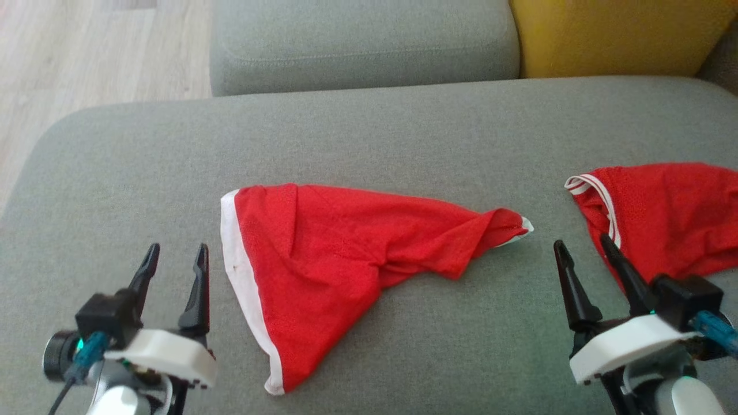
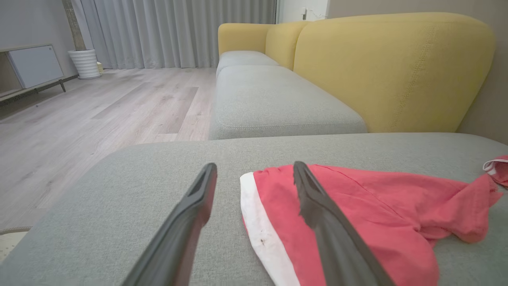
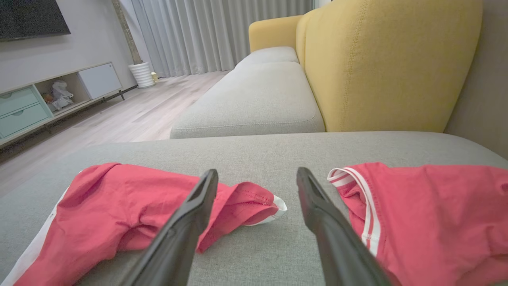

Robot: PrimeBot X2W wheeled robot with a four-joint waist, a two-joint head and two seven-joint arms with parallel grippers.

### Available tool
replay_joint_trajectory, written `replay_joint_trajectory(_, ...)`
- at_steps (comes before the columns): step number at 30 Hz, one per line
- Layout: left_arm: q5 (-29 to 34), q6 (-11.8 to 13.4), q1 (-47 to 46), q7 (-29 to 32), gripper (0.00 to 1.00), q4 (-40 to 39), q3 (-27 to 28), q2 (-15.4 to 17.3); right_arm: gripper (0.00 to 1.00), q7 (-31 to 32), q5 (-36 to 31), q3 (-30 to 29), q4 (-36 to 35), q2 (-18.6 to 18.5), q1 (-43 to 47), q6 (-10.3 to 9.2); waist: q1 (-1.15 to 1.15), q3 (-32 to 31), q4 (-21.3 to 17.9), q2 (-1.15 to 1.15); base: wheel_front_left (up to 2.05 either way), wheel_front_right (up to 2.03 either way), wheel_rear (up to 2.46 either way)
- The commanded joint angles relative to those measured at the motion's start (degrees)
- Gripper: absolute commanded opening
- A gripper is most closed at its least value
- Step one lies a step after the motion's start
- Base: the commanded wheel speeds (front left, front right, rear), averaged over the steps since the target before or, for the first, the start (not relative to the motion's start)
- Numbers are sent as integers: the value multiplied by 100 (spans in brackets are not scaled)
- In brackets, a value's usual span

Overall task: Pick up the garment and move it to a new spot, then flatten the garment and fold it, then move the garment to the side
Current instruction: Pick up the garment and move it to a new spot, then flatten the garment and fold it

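Garment (image 1: 323, 259) between pincers, long axis crosswise: white band (image 1: 245, 276) just right of left pincer (image 1: 177, 248), bunched tip (image 1: 507, 225) just left of right pincer (image 1: 582, 242). Both apart, empty.

You have a red garment (image 1: 323, 253) of matt cloth, with a smooth white band (image 1: 243, 276) along its nine o'clock edge. At three o'clock a second red garment (image 1: 669, 213) shows a dimpled knit, trimmed in white stripes. Both lie on a grey seat cushion (image 1: 369, 144) of coarse, matt woven fabric; the yellow backrest (image 1: 617, 34) at one o'clock looks a similar weave. Your left gripper (image 1: 178, 249) and right gripper (image 1: 581, 241) have matt black plastic fingers (image 1: 198, 288) and smooth white plastic housings (image 1: 167, 354). The floor (image 1: 86, 52) at eleven o'clock is pale wood-grain plank.
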Motion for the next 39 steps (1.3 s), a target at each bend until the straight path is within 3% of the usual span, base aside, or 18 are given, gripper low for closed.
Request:
replay_joint_trajectory(1,15,67,-122,37,100,-319,245,214,100,35,-32,112,-253,-84,-93,39,0,-67,-7,0,0,0,0)
replay_joint_trajectory(12,93,436,354,161,100,-918,272,296,100,137,-126,10,-454,-48,86,39,0,-208,-15,0,0,0,0)
replay_joint_trajectory(39,68,570,358,207,100,-952,206,289,100,202,-117,93,-450,-36,74,39,0,-181,4,0,0,0,0)
